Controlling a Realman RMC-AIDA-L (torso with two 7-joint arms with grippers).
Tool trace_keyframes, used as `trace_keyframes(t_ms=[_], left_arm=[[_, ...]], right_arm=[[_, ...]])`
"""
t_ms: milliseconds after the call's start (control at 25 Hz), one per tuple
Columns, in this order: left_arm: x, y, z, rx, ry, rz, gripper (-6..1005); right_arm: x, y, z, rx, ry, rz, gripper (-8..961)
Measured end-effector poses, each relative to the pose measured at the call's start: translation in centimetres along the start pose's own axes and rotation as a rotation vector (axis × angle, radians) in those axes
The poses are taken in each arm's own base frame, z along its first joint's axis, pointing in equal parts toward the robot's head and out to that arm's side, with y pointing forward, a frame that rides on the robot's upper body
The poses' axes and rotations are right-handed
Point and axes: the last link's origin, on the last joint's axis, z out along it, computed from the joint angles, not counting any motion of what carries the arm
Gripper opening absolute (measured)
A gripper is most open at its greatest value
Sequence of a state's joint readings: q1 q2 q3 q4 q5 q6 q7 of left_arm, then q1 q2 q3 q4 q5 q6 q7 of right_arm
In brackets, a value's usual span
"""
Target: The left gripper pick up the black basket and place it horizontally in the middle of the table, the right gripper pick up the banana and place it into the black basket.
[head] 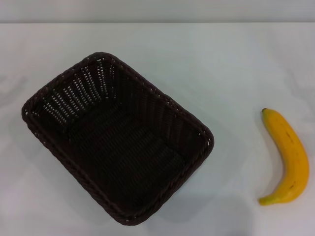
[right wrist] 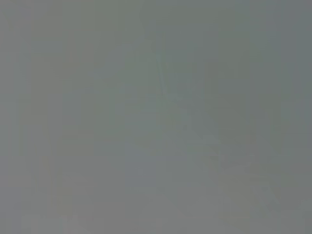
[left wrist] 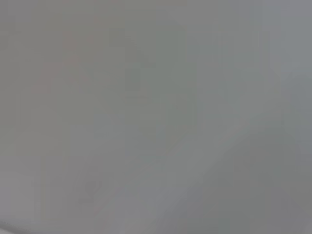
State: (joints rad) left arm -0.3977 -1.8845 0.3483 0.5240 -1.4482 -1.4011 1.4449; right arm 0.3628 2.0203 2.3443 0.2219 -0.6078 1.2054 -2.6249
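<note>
Two things are lying on the white table (head: 231,59), and neither gripper is showing in any view: the head view has no arm in it, and both wrist views are giving only a blank grey field. So how far either pincer is open cannot be told, though neither is holding anything.

The black basket (head: 118,142) is sitting in the left and centre of the frame, empty, upright on its base, and turned at a diagonal, with one short end toward the upper left and the other toward the lower centre. The banana (head: 289,157) is lying well apart from it at the right edge of the frame, its dark tip pointing up and its curve bulging to the right.

Judging from this, the basket step is not yet begun. To do it well, the left gripper should probably be coming down over the braided rim of a long side, one finger inside and one outside, since the slotted wall looks thin enough to pinch. Lifting only a little and rotating until the long sides are running across the frame should be squaring it up, leaving the banana undisturbed.
</note>
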Motion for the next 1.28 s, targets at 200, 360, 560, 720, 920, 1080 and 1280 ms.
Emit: trace_keyframes(t_ms=[200,360,560,720,920,1080,1280], left_arm=[[3.8,2.4,5.5,-0.046,-0.321,0.078,829],[6.0,4.9,9.1,-0.017,-0.592,0.156,828],[6.6,8.1,11.6,0.002,-0.855,0.232,828],[5.7,8.5,11.7,0.038,-0.983,0.290,827],[3.1,9.6,13.4,0.063,-1.085,0.371,826],[1.1,10.2,14.4,0.049,-1.105,0.418,826],[-1.0,10.4,14.9,0.053,-1.149,0.426,816]], right_arm=[[-0.1,0.5,0.4,-0.013,-0.010,0.005,858],[-0.1,0.7,0.6,-0.018,-0.011,0.008,858],[-0.1,1.1,0.9,-0.026,-0.012,0.015,858],[-0.2,1.7,1.5,-0.044,-0.016,0.024,858],[-0.1,1.2,1.0,-0.032,-0.008,0.055,858],[-0.1,1.0,0.9,-0.029,-0.009,0.053,858],[-0.2,0.9,0.9,-0.028,-0.013,0.049,858]])
